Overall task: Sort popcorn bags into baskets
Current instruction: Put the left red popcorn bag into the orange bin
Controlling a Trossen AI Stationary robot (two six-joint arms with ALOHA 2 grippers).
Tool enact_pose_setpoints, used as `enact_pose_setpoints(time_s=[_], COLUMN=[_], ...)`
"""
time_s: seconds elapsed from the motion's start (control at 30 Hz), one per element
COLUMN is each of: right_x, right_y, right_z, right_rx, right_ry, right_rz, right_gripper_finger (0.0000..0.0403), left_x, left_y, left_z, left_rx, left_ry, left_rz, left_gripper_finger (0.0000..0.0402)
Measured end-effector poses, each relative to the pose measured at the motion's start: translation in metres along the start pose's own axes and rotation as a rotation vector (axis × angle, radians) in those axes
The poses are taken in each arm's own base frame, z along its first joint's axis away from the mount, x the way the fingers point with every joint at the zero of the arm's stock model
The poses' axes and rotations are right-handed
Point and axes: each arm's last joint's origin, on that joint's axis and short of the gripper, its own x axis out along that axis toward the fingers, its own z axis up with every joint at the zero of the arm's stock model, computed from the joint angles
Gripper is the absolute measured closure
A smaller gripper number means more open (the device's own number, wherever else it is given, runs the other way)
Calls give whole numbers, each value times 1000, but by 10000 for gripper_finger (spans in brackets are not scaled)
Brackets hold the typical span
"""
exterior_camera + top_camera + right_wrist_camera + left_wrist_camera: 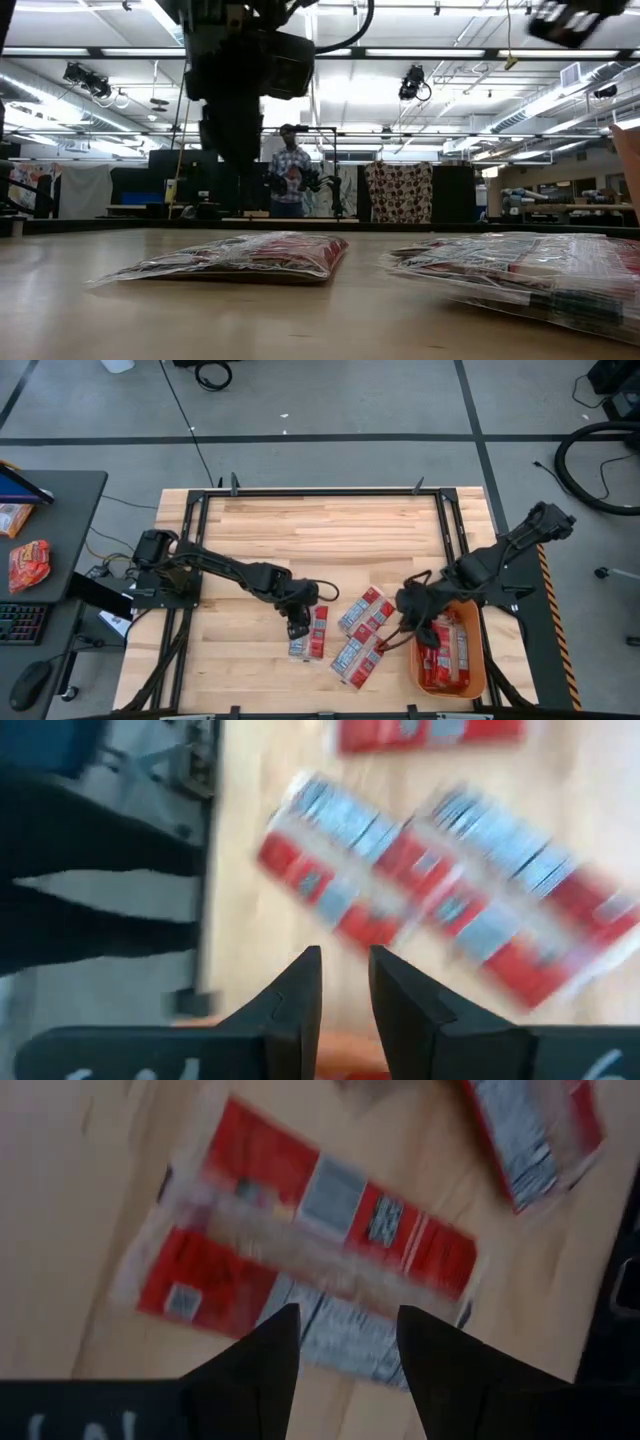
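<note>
A flat red popcorn bag (318, 632) lies on the wooden table; in the left wrist view (300, 1210) it lies across the middle. My left gripper (298, 622) hangs open above its left side, clear of it, as the low view (235, 130) also shows. Two more bags (365, 610) (358, 658) lie flat between the arms. The orange basket (485, 650) at the near right holds several red bags (445, 655). My right gripper (410, 618) is empty, with a narrow gap between its fingers, beside the basket's left wall, whose orange rim (330, 1045) shows under its fingers.
Black frame rails (190, 550) run along the table's left and right sides. A side desk at the left holds an orange-red snack bag (28, 565) and a keyboard (20, 622). A person (290, 170) stands far off in the room. Bare wood covers the table's far half (320, 530).
</note>
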Motion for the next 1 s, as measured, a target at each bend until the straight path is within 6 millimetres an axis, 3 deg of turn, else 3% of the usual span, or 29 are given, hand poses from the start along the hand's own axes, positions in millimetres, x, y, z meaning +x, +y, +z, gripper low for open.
enact_pose_setpoints(time_s=[0.27,0.43,0.57,0.67,0.9,1.0], right_x=[27,50,69,82,78,75], right_y=[-36,-60,-69,-76,-82,-77], right_z=[29,42,49,52,51,51], right_rx=[-201,-245,-343,-371,-291,-316], right_ry=[-2,97,121,141,159,140], right_rz=[-142,-67,-20,-36,-52,-44], right_gripper_finger=[311,295,280,275,281,281], left_x=[3,4,6,18,34,35], left_y=[-20,-24,-30,-30,-28,-33], left_z=[-11,-14,-18,-20,-25,-35], left_rx=[11,-53,-50,-73,-261,-240], left_ry=[-12,-18,-71,-75,-71,-41], left_rz=[-6,-10,59,103,159,188], left_gripper_finger=[230,230,230,230,230,230])
